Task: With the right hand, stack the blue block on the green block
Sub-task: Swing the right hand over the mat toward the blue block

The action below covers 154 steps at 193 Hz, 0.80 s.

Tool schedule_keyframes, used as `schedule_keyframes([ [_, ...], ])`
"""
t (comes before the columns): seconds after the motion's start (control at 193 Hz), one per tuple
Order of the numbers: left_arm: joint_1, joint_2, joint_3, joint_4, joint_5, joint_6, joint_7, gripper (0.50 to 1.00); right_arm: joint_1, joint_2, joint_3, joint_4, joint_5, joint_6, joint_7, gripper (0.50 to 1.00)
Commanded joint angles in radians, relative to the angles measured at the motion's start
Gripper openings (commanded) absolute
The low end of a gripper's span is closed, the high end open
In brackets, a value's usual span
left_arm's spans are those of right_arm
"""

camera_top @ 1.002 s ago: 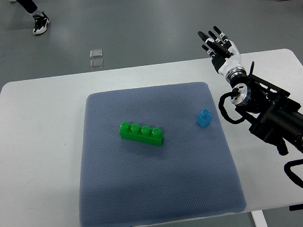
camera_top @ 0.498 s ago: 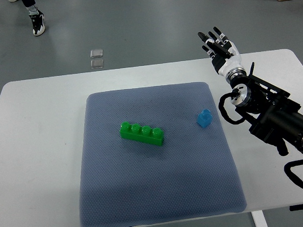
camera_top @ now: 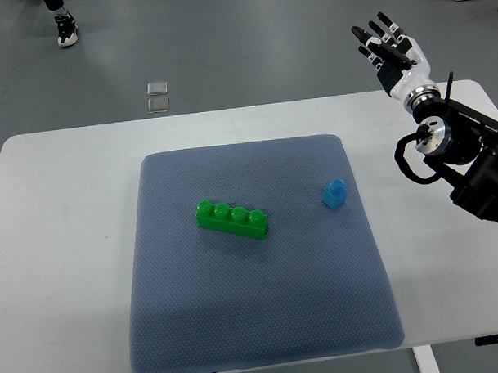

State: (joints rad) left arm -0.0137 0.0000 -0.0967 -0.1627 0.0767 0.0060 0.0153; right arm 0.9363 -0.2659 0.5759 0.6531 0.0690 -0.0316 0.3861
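A small blue block (camera_top: 335,194) stands on the right part of the grey-blue mat (camera_top: 261,309). A long green block (camera_top: 232,220) with a row of studs lies near the mat's middle, a short way left of the blue one. My right hand (camera_top: 389,46) is raised beyond the table's far right edge, fingers spread, holding nothing. It is well above and to the right of the blue block. Its black arm (camera_top: 469,158) enters from the right edge. No left arm shows.
The mat lies on a white table (camera_top: 63,242). Two small clear square objects lie on the floor past the far edge. A person's shoe (camera_top: 67,29) shows at the top left.
My right hand and arm have moved up and to the right, farther from the blue block. The shoe at the top left has shifted. Both blocks stay put.
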Motion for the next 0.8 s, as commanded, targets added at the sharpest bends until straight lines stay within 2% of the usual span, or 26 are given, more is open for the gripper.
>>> schedule_keyframes([
  [0.0, 0.0, 0.0, 0.0, 0.0, 0.001, 0.0, 0.0, 1.0, 0.027, -0.049, -0.054, 0.022, -0.149, 0.01, -0.001, 0.909],
  [0.109, 0.0, 0.0, 0.0, 0.0, 0.0, 0.0, 0.0, 1.0, 0.039, -0.081, -0.108, 0.029, -0.291, 0.021, -0.001, 0.911],
  [0.177, 0.0, 0.0, 0.0, -0.001, 0.001, 0.0, 0.0, 1.0, 0.044, -0.095, -0.136, 0.028, -0.383, 0.064, -0.001, 0.909],
  [0.296, 0.0, 0.0, 0.0, 0.0, 0.0, 0.0, 0.0, 1.0, 0.061, -0.158, -0.154, 0.042, -0.583, 0.167, 0.0, 0.911],
  [0.473, 0.0, 0.0, 0.0, -0.001, 0.0, 0.0, 0.0, 1.0, 0.098, -0.273, -0.156, 0.189, -0.911, 0.325, 0.0, 0.909],
  [0.639, 0.0, 0.0, 0.0, 0.0, 0.001, 0.0, 0.0, 1.0, 0.168, -0.323, -0.156, 0.267, -1.133, 0.525, 0.0, 0.911],
  [0.717, 0.0, 0.0, 0.0, -0.001, 0.0, 0.0, 0.0, 1.0, 0.185, -0.326, -0.157, 0.289, -1.224, 0.578, 0.0, 0.909],
  [0.794, 0.0, 0.0, 0.0, 0.0, 0.0, 0.0, 0.0, 1.0, 0.187, -0.323, -0.162, 0.316, -1.316, 0.599, -0.001, 0.909],
])
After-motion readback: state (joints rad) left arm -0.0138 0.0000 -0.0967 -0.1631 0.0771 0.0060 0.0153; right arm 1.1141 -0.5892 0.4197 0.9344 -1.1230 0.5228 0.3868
